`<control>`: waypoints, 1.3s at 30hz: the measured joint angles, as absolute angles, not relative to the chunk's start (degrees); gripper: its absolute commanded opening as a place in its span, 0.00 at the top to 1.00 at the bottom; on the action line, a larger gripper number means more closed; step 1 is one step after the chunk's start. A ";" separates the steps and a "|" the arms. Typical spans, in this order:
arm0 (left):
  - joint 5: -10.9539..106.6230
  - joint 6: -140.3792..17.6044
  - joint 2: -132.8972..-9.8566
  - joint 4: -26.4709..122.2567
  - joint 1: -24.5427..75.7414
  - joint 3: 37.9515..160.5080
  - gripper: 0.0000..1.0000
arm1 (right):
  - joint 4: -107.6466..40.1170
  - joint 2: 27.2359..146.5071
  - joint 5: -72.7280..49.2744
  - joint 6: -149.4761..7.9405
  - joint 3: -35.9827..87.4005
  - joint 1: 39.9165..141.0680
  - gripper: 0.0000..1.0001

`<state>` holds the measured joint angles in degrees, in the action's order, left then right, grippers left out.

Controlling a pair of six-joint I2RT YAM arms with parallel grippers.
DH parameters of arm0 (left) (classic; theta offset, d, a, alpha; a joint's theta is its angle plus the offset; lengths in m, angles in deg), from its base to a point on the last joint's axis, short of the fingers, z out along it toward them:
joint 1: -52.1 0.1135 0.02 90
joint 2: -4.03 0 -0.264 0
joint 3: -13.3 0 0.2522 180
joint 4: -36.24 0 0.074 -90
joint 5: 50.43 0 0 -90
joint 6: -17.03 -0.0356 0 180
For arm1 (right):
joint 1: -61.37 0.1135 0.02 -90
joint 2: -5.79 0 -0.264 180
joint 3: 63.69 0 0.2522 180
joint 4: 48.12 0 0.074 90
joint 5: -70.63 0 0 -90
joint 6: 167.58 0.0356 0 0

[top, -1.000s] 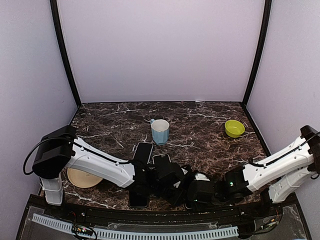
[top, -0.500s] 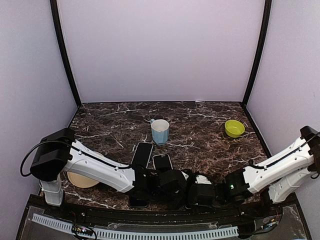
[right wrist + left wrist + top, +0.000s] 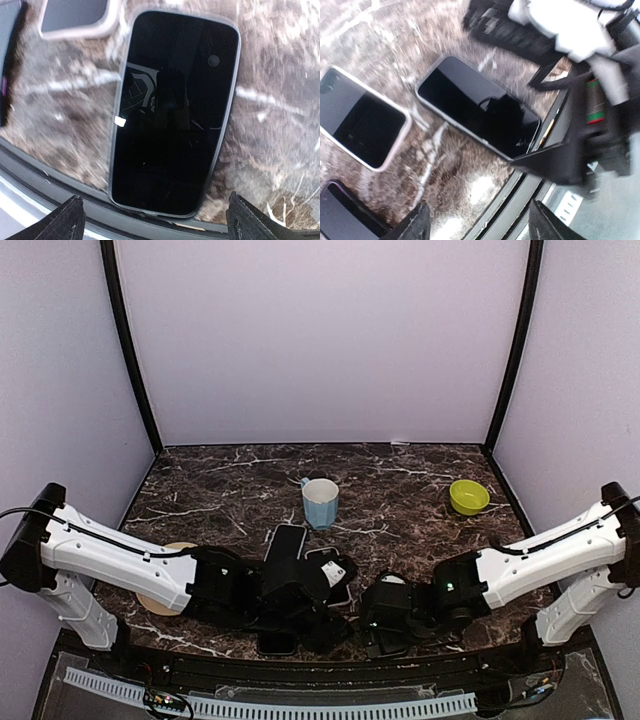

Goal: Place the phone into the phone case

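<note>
- Phone (image 3: 172, 115), a glossy black slab with a pale rim, is lying flat on the marble table (image 3: 280, 100), close to its near edge.
- Right gripper (image 3: 157, 222) is hovering over it, fingers spread wide, holding nothing.
- Left gripper (image 3: 481, 225) is hanging near the same phone, likewise gaping and empty.
- White-rimmed slab (image 3: 362, 120) is resting just beside the phone, not touching it; whether it is a case or a handset, I cannot tell.

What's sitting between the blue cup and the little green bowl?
Nothing. In the top view, only bare dark marble tabletop stretches between the light blue cup and the lime green bowl.
</note>
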<state>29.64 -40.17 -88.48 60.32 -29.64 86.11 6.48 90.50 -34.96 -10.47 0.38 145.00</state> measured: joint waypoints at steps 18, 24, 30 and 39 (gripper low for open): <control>29.66 -39.47 -88.00 62.51 -28.43 84.99 0.28 | 8.69 105.10 -34.96 -11.06 8.05 139.47 0.18; 29.68 -39.49 -88.00 62.44 -28.39 84.80 0.29 | 8.08 105.21 -35.03 -10.36 7.88 139.47 0.44; 30.23 -39.30 -88.63 60.72 -27.93 84.31 0.29 | 7.57 104.75 -35.36 -10.78 7.44 139.47 0.61; 35.56 -34.95 -90.56 44.96 -21.99 76.73 0.11 | -1.41 96.14 -37.76 -17.38 -0.63 141.20 0.67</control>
<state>35.56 -34.95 -90.56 44.96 -21.99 76.73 -1.41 96.14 -37.76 -17.38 -0.63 141.20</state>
